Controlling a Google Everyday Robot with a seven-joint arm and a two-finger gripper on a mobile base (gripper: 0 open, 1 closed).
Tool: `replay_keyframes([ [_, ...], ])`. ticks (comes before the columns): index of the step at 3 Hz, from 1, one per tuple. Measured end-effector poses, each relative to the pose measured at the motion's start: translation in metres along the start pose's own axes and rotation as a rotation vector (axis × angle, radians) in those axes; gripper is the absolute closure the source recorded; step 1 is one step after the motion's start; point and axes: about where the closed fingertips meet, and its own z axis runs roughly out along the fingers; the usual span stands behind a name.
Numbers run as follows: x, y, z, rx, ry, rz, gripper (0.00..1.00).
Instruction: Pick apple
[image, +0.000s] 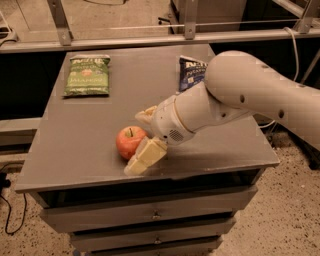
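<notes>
The apple, red-orange with a short dark stem, sits on the grey table near its front edge, left of centre. My gripper reaches in from the right on a thick white arm. It is open, with its jaws on either side of the apple. The near cream finger lies low along the apple's front right. The far finger is just behind the apple. The apple rests on the table.
A green chip bag lies flat at the table's back left. A dark blue chip bag is at the back right, partly hidden by my arm. A metal rail runs behind the table. Drawers are below its front edge.
</notes>
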Motion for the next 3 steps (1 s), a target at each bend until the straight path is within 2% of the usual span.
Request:
replay_keyframes([
  [1,-0.006,0.004,0.007,-0.023,-0.026,0.040,0.39],
  [2,-0.016,0.000,0.003,-0.021,-0.061,0.060,0.62],
  [3,-0.019,-0.023,-0.019,-0.003,-0.116,0.075,0.86],
])
